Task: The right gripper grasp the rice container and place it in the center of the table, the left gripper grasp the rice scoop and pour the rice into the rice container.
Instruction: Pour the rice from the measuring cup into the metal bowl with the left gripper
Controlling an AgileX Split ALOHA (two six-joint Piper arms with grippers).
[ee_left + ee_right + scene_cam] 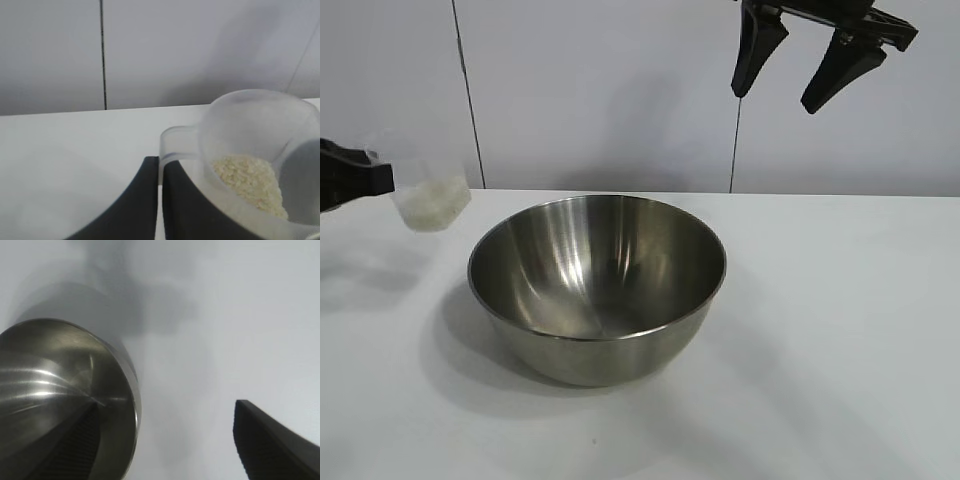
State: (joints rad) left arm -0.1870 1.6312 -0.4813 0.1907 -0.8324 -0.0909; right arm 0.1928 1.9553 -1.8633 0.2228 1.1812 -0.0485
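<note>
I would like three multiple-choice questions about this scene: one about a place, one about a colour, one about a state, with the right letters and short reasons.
1. Where is the rice scoop?
A. inside the bowl
B. in the air, left of the rice container
C. lying on the table

2. What colour is the rice?
A. white
B. brown
C. black

3. How is the right gripper?
A. shut on the bowl
B. shut on nothing
C. open, above the table

Answers:
1. B: the left gripper holds it by its handle, off the table beside the bowl.
2. A: white grains show in the translucent cup.
3. C: its fingers stand apart, holding nothing.
</note>
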